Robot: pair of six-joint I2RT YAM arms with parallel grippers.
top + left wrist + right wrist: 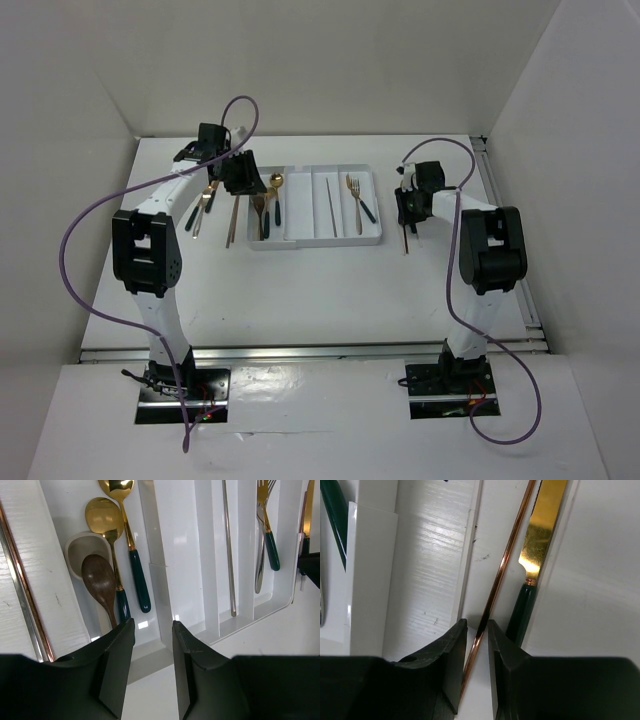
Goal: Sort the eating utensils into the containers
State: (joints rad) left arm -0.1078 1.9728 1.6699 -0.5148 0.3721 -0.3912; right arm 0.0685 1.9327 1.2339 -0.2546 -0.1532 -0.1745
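Right wrist view shows the right jaws narrowly spread astride a chopstick (499,580) lying on the counter (600,605) just outside the tray (372,580), so the pick-up seems in hand, next needing a firm pinch and lift; the left jaws hang spread, empty.

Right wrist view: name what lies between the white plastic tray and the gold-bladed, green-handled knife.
One thin copper chopstick, lying alongside the gold-bladed knife; the right wrist view shows it.

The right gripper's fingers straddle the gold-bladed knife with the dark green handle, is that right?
No. The right gripper straddles the thin copper-coloured chopstick; the gold-bladed, green-handled knife lies beside it, outside the fingers. The right wrist view shows it.
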